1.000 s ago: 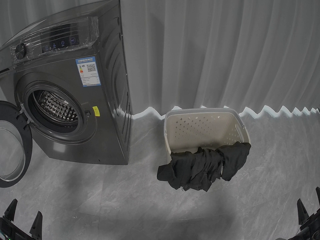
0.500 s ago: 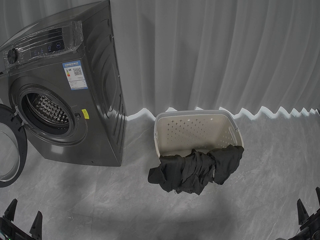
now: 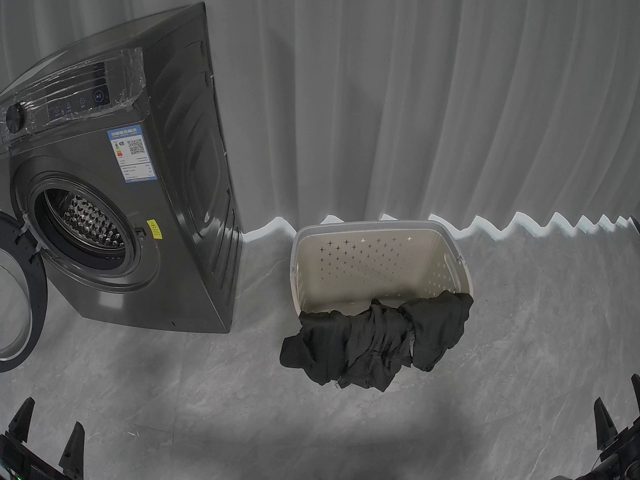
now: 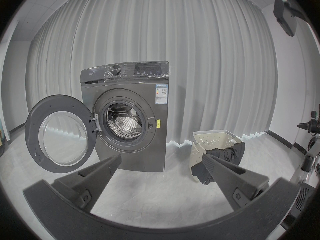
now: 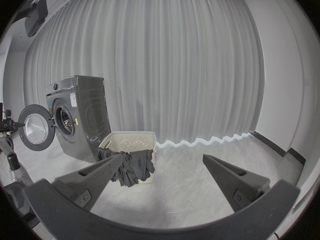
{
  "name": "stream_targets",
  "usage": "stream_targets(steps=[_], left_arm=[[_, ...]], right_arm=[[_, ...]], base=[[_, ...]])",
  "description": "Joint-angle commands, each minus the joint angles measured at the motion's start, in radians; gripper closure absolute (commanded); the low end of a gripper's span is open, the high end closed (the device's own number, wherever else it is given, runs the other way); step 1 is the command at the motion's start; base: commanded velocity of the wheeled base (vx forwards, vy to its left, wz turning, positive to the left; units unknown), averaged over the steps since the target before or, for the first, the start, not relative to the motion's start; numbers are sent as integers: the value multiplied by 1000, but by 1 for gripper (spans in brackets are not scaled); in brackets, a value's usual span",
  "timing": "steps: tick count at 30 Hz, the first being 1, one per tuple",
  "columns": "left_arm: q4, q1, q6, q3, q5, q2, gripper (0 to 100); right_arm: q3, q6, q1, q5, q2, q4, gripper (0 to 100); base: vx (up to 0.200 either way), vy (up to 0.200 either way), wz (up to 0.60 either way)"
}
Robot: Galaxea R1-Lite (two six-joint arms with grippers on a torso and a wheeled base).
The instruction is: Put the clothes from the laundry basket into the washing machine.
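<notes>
Pale pleated curtains (image 3: 413,95) hang to a grey marbled floor (image 3: 533,341).

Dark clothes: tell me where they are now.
In the head view, the dark clothes hang over the near rim of the laundry basket, just right of the washing machine.

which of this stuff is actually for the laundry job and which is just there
For the job:
dark clothes, draped over the near rim of the laundry basket
washing machine, its door open
left pincer and right pincer, both open

Just there:
curtain
floor
</notes>
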Motion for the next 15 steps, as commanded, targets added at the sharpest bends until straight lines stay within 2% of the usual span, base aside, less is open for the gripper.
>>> stream_targets(steps=[1, 15], left_arm=[[0, 0, 0, 16, 1, -17, 0], [0, 0, 0, 16, 1, -17, 0]], right_arm=[[18, 0, 0, 0, -15, 0, 0], [18, 0, 0, 0, -15, 0, 0]], base=[[0, 0, 0], [0, 0, 0]])
